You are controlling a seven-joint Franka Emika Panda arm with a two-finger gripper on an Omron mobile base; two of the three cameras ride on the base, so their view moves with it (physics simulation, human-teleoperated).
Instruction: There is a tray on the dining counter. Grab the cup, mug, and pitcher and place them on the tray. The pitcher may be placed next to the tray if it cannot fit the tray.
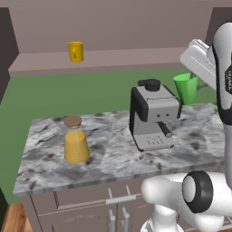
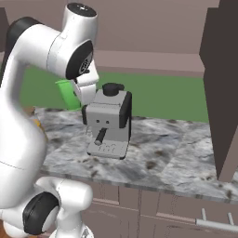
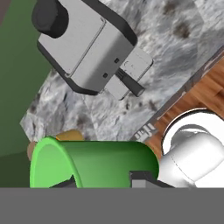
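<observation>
From your left: the pitcher [image 1: 76, 141] stands on the counter [image 1: 113, 156], the mug [image 1: 75, 51] on the far ledge. The gripper [image 3: 101, 183] is clamped on the cup [image 1: 186, 88], lifted beside the coffee machine [image 1: 153, 115]. I cannot find the tray.

A rendered home kitchen: below the end effector [image 1: 192, 86] stands an espresso machine [image 1: 153, 115] on a veined marble surface [image 1: 108, 154], with handled cabinet drawers [image 1: 90, 201] lower still, wood flooring [image 3: 210, 87], and a back ledge [image 1: 104, 61] beyond.
</observation>
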